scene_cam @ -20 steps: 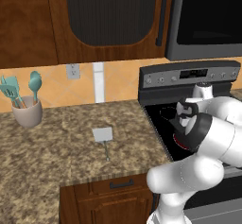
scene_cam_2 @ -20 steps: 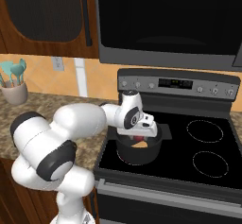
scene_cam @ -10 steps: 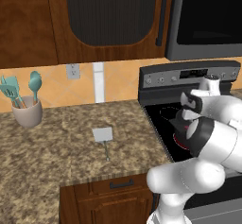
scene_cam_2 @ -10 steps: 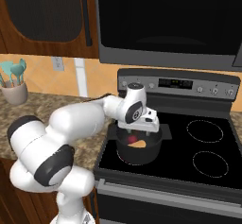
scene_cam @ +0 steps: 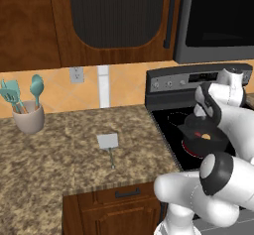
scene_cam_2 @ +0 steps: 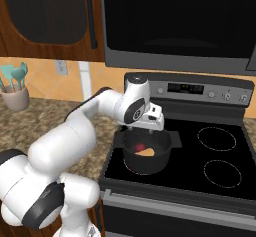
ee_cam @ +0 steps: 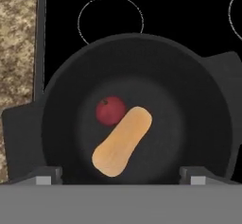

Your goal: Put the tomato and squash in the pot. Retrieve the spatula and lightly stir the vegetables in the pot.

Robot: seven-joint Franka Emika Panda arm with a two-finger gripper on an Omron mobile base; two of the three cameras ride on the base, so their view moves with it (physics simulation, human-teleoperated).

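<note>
The dark grey pot [ee_cam: 60, 79] stands on the stove's front left burner. Inside it the red tomato [ee_cam: 111, 110] lies against the tan-orange squash [ee_cam: 124, 141], which rests flat on the bottom. The right base view shows the pot [scene_cam_2: 145, 164] with the tomato [scene_cam_2: 140, 147] and squash [scene_cam_2: 148, 152] in it. My gripper [ee_cam: 120, 173] hangs straight above the pot, open and holding nothing, and also appears as the gripper [scene_cam_2: 143, 130] just over the rim. The spatula [scene_cam: 108, 142] lies flat on the granite counter left of the stove, well away from my hand.
A beige crock of teal utensils [scene_cam: 28, 114] stands at the counter's back left. Bare burners [scene_cam_2: 219, 138] lie to the right of the pot. The microwave [scene_cam_2: 180, 21] and cabinets overhang the stove and counter.
My hand has risen a little from the pot's mouth. The tomato and squash stay in the pot, and the spatula has not moved.
</note>
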